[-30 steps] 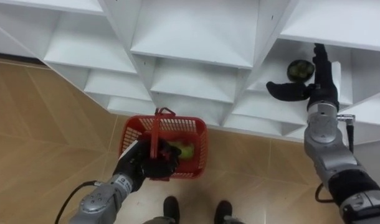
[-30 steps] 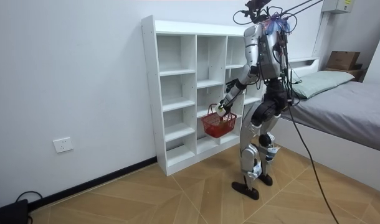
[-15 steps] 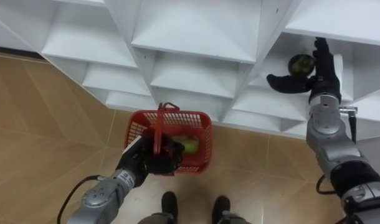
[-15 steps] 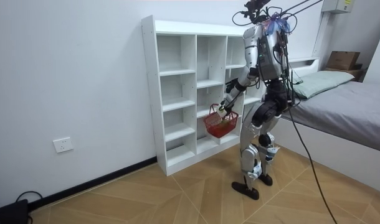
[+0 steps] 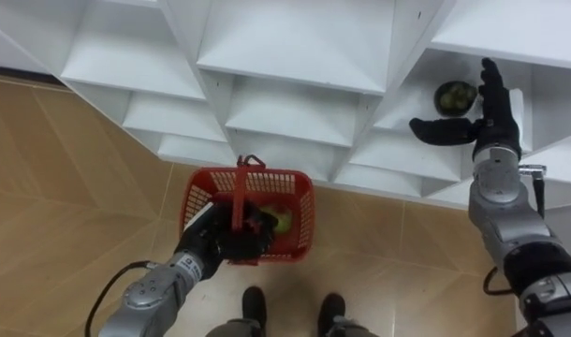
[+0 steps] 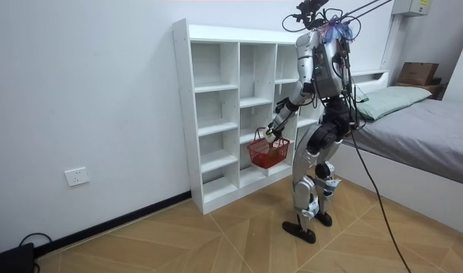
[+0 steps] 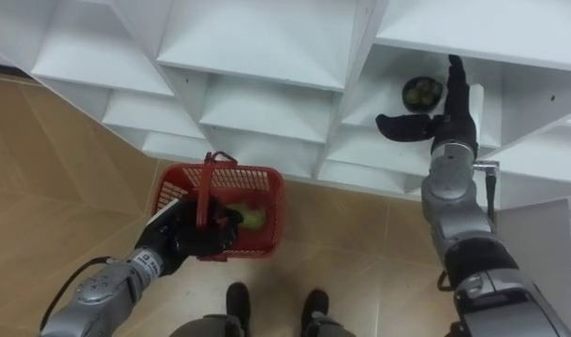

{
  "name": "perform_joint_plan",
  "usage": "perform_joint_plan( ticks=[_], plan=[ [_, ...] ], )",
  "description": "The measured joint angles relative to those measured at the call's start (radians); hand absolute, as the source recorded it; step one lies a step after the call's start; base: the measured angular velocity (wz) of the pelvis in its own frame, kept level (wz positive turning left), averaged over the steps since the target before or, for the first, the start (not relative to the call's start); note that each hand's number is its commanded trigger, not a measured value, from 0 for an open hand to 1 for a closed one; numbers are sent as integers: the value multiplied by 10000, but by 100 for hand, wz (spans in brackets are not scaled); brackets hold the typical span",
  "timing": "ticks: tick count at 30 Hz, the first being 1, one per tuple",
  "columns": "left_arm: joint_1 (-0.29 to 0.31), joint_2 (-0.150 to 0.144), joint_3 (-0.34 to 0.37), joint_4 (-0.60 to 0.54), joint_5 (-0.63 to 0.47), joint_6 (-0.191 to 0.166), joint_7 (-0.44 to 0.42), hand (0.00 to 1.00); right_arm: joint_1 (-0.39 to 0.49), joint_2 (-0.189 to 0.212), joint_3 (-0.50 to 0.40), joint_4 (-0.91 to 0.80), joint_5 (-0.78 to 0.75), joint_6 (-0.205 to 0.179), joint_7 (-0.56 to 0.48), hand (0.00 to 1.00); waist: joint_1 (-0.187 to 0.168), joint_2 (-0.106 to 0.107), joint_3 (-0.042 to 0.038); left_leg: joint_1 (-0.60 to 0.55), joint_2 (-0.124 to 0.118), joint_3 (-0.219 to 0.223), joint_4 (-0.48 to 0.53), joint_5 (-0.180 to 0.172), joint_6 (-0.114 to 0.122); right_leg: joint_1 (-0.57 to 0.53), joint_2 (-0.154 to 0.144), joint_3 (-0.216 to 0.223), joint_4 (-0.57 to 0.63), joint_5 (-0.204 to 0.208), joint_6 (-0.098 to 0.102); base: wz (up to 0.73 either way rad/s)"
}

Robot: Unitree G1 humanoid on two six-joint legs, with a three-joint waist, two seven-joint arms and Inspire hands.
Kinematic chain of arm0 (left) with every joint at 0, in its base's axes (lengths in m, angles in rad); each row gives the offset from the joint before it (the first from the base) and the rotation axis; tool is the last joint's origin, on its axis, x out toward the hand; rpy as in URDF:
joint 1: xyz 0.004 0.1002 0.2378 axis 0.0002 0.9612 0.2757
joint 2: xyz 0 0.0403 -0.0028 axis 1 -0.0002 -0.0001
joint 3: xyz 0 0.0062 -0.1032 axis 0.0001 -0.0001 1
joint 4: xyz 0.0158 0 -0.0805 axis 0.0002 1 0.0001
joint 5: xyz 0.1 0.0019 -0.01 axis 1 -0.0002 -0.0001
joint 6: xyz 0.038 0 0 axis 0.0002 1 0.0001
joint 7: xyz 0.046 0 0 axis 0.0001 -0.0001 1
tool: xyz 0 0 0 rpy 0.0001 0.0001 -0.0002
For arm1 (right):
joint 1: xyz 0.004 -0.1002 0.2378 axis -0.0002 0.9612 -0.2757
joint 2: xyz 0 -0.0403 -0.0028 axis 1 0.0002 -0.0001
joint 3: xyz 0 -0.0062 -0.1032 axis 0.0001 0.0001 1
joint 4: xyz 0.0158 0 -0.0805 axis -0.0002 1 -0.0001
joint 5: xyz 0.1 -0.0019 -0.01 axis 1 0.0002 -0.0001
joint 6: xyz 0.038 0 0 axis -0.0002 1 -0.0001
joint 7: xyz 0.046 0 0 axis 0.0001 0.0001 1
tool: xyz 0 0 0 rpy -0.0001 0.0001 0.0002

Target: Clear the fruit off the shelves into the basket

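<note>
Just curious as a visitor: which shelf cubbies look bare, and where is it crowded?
The middle-column cubbies above the red basket are bare. The right cubby is crowded: a dark bowl of green fruits with the open right hand beside it.

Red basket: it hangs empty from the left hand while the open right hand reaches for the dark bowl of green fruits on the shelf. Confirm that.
Not empty: the left eye view shows a green fruit lying in the red basket. The rest stands: the left hand grips its handle, and the open right hand reaches for the dark bowl of green fruits on the shelf.
</note>
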Motion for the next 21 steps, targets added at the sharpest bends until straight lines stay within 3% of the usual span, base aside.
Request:
perform_joint_plan(
  ticks=[11,21],
  plan=[
    [-55,20,-268,-5,0,143,18,100,0,-90,395,227,-17,-6,-373,0,193,125,-75,32,12,3,23,5,-4,12,0,4,77,16,-20,0],
    [-52,15,-384,4,-3,211,13,100,1,-87,434,276,-23,-6,-511,0,203,143,-86,36,23,3,49,17,-7,12,2,3,120,25,-35,0]
  ],
)
